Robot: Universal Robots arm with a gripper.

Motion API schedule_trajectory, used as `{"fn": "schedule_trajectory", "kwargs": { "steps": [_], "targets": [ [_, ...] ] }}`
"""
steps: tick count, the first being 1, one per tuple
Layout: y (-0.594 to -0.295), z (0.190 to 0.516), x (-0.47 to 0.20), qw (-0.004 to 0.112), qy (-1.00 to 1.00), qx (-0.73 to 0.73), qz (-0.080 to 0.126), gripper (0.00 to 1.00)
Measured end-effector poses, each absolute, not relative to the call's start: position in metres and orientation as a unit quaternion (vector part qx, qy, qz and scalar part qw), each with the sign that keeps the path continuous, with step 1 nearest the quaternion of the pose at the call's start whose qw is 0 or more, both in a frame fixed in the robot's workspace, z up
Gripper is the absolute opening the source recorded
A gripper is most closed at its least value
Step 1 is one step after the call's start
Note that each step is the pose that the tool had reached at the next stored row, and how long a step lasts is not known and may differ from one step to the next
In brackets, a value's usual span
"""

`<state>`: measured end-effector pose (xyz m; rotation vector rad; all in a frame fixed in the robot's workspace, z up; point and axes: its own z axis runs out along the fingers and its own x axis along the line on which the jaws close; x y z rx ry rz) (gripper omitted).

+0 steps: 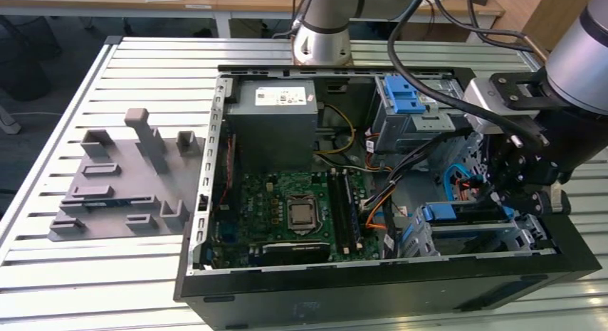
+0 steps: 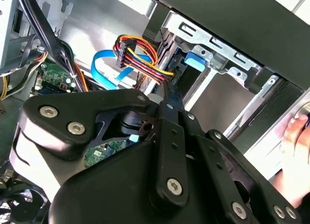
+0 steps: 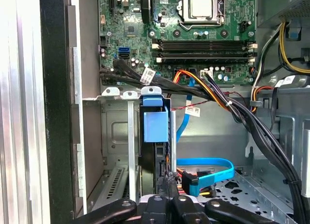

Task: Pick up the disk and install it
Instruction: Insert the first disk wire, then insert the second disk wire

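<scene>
Open computer case (image 1: 204, 224) lying on a slatted table (image 1: 57, 281), seen at the install step. The gripper (image 1: 513, 185) is working at the right of the exterior view, near the case's rim at the top of the drive cage (image 1: 532, 238). The disk (image 3: 156, 132) is sitting edge-on in a slot of that cage, at centre of the first wrist view; its blue frame and pull tab are facing outward, and its body is running down toward the fingers (image 3: 167, 197) at the bottom edge. In the second wrist view a different blue piece (image 2: 194, 60) is showing at upper centre, between the cage rails.

The fingers are lying close together at the disk's near end; whether they are clamping it or merely pressing on it cannot be told. A red-yellow-black cable bundle (image 2: 140, 56) and a blue ribbon (image 3: 208, 168) are hanging just beside the slot. A hand (image 2: 295, 136) is resting at the right edge of the second wrist view.

Judged from this, the disk is mostly seated. Any further push calls for staying in line with the rails and clear of the cables.
</scene>
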<state>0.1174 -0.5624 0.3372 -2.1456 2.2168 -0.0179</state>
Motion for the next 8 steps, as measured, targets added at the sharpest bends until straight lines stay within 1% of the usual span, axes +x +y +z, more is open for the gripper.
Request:
{"fn": "schedule_trajectory", "kwargs": {
  "steps": [8],
  "targets": [
    [-0.5624,0.3372,0.112,0.028,0.718,-0.695,-0.006,0.11]
  ]
}}
